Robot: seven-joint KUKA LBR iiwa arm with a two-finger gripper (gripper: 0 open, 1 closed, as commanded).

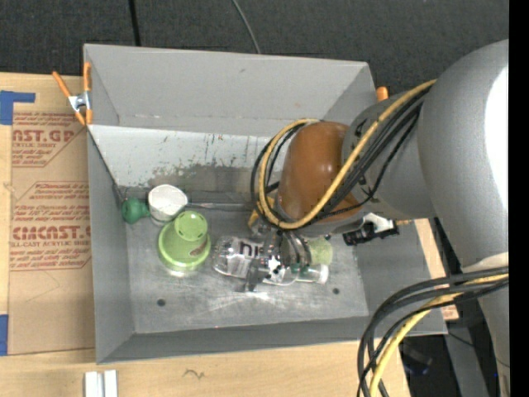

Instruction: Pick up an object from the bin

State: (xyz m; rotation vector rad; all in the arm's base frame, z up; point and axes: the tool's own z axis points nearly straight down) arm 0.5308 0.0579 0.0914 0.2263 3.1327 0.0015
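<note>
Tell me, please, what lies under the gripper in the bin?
Under the gripper lies a clear plastic bottle on its side, right of the green cup. The arm covers the bottle's middle and the bin floor behind it.

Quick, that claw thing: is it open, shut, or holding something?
Gripper: cannot be told whether open or shut. It sits low over a clear plastic thing with black print on the floor of the bin.
</note>
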